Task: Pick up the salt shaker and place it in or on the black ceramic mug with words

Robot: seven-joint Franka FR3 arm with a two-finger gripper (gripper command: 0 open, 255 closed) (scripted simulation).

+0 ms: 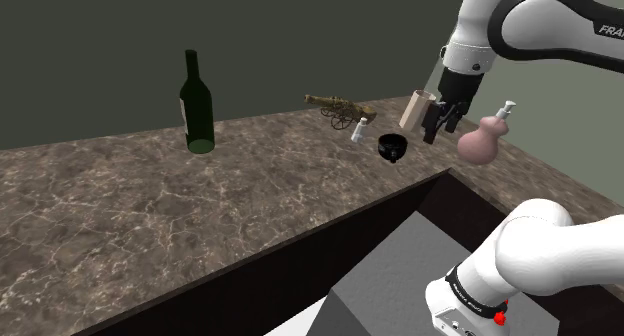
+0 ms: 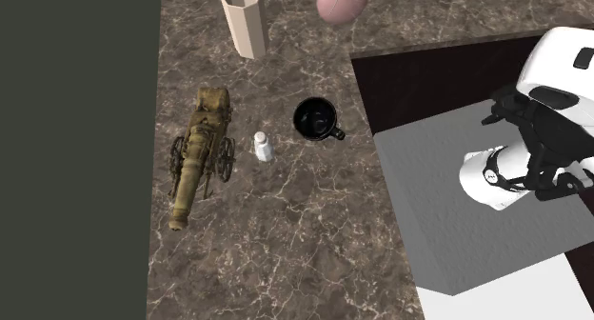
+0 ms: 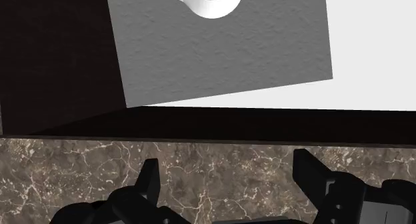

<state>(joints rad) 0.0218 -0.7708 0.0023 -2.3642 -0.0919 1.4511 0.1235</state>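
Over the counter (image 3: 220,169) — fingers (image 3: 150,183) wide apart, empty.

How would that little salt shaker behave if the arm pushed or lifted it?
The shaker is small, so probably light. It stands upright on a narrow base, so a sideways push would likely tip it, and its round body might then roll toward the mug or cannon.

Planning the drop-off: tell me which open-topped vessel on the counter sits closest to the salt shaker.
The black mug, low, round and handled, just beside the white salt shaker; the tall beige faceted cup stands farther off.
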